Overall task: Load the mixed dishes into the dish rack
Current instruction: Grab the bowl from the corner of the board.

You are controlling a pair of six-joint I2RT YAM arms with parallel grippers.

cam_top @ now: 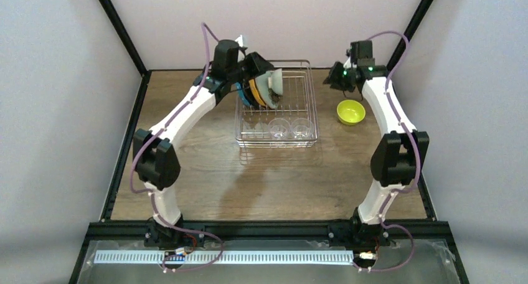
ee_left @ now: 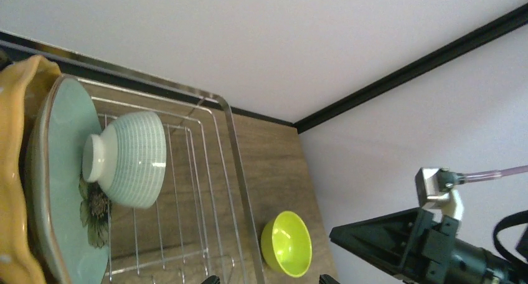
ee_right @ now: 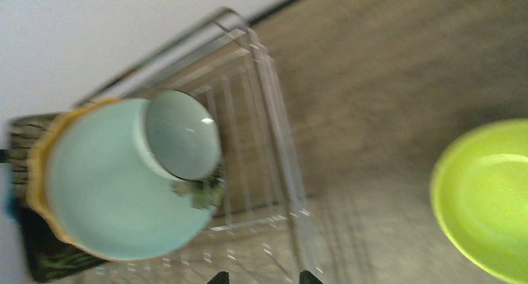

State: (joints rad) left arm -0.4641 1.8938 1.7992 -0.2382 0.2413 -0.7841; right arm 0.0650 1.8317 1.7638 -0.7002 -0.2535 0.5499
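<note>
The left claw (ee_left: 268, 280) stood spread wide with nothing between its fingertips (ee_left: 212, 278), only their ends showing at the bottom edge of the left wrist view. It hung over the left rear part of the dish rack (cam_top: 277, 143). The mint bowl (ee_left: 127, 159) lay ahead of it and clear of it, tipped on its side inside the rack, with its foot ring toward that claw and its mouth toward the right arm. The bowl leaned against the face of the pale green plate (ee_left: 62, 190), which stood on edge. Directly behind that plate stood the orange plate (ee_left: 15, 172), and a blue plate (cam_top: 243, 96) and a black plate (ee_right: 37, 259) were packed upright in the same stack at the rack's left end. Three clear glass cups (cam_top: 278, 129) sat in a row along the near side of the rack. The yellow-green bowl (cam_top: 350, 112) sat upright on the counter (cam_top: 205, 172) outside the rack, near its right side. The right claw (ee_right: 263, 278) was also spread and held nothing. It hovered above the counter to the right of the rack's far corner, beyond the yellow-green bowl, pointing toward the rack.
</note>
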